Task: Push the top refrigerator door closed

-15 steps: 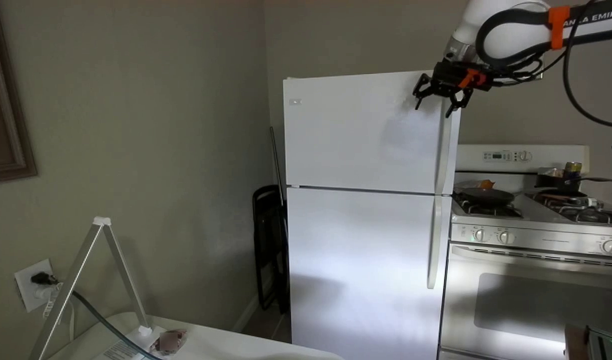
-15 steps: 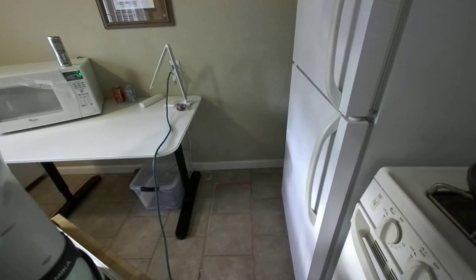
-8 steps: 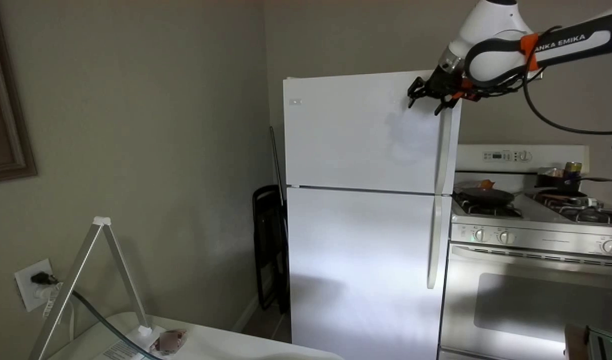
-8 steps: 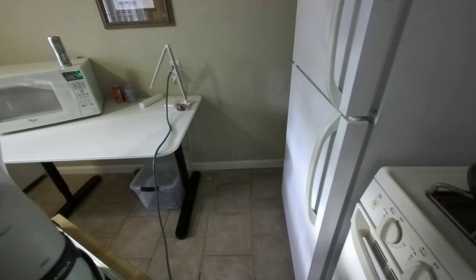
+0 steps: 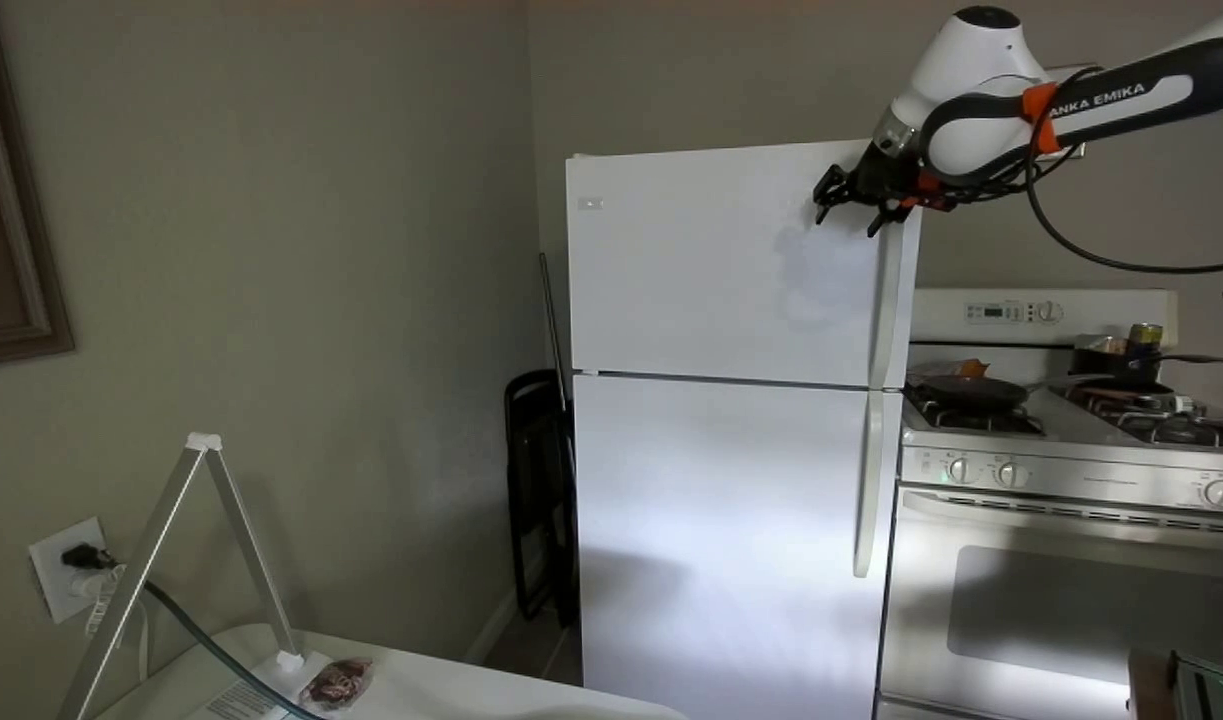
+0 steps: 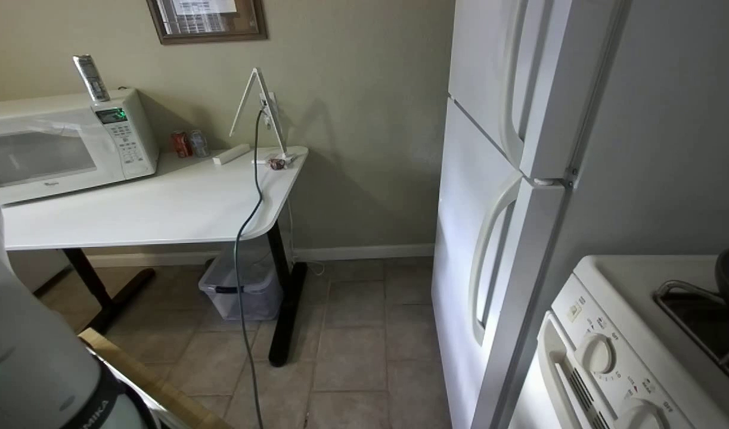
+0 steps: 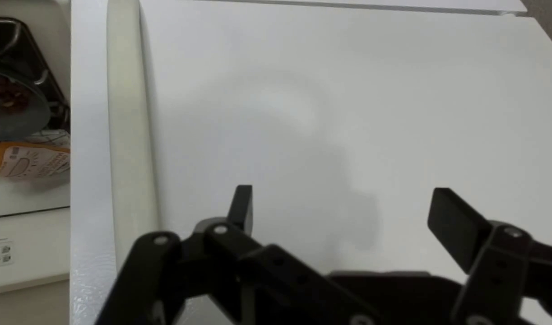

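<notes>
The top refrigerator door (image 5: 711, 270) is white, flat and squarish. It stands in line with the taller lower door (image 5: 721, 500) in both exterior views, where it also shows at the upper right (image 6: 474, 65). Its vertical white handle (image 5: 885, 300) runs down the edge on the stove side and shows at the left in the wrist view (image 7: 131, 113). My black gripper (image 5: 846, 225) is in front of the door's upper corner near the handle. Its fingers are spread wide with nothing between them. The door's front (image 7: 257, 135) fills the wrist view beyond them. I cannot tell whether the fingertips touch it.
A white stove (image 5: 1061, 440) with pans adjoins the refrigerator on the handle side. A folded black chair (image 5: 539, 490) leans between refrigerator and wall. A white table (image 6: 161, 208) holds a microwave (image 6: 60, 143), a lamp (image 6: 275, 119) and cans.
In an exterior view the arm and gripper have shifted left across the door's upper corner, mostly in the first half second. The top door shows no visible movement. The gripper stays open.
</notes>
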